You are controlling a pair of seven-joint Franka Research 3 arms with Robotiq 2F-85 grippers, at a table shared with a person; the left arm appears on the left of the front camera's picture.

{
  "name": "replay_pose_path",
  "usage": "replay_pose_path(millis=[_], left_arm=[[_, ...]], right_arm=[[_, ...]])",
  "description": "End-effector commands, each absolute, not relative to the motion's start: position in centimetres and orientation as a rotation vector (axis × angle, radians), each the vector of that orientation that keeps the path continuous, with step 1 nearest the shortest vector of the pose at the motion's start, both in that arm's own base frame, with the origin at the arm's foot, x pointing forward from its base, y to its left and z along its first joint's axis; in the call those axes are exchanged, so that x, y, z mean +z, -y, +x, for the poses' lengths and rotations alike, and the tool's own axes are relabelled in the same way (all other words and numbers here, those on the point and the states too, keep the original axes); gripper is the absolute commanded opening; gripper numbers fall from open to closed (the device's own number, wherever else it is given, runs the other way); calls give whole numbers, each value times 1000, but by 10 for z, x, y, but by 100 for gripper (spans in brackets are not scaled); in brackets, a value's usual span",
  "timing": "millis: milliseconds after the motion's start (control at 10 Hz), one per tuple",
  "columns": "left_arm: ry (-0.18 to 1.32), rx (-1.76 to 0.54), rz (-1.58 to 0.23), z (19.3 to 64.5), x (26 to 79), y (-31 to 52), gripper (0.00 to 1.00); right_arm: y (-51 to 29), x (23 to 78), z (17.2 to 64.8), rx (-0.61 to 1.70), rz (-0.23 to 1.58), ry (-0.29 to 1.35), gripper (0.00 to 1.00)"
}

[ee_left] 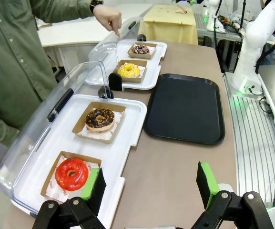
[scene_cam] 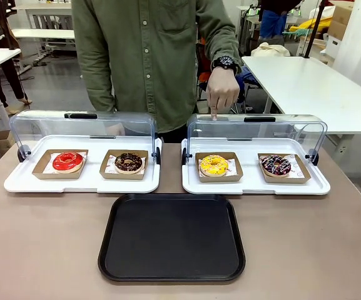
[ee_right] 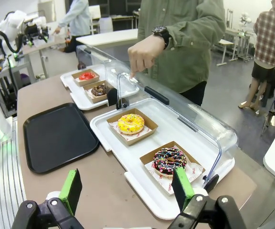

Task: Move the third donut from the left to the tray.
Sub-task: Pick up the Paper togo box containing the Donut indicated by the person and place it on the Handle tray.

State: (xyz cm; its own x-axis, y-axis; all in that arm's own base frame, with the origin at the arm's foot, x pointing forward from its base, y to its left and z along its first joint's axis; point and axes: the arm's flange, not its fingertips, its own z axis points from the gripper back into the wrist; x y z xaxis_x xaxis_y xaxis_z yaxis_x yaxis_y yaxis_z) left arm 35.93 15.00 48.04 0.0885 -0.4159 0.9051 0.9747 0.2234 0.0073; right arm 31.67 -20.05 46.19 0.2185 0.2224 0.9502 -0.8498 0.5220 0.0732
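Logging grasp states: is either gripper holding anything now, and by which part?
Nothing is held. The left gripper and right gripper are both open and empty; the third donut sits untouched in its white display tray.

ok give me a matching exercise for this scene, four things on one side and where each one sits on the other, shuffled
Things:
1 red donut
2 yellow donut
3 black tray
4 person's hand

Places:
A behind the right display tray, index finger pointing down
B left display tray, left box
C near side of the table, in front of both display trays
D right display tray, left box

Pairs: 1-B, 2-D, 3-C, 4-A
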Motion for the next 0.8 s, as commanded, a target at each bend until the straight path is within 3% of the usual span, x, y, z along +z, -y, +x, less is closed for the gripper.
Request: replay_pose_path(millis=[0,700], left_arm=[[983,-1209,-760,361,481,-150,100],[983,-1209,-760,361,481,-150,100]], right_arm=[[202,464,321,847,690,1143,100],[202,464,321,847,690,1143,100]])
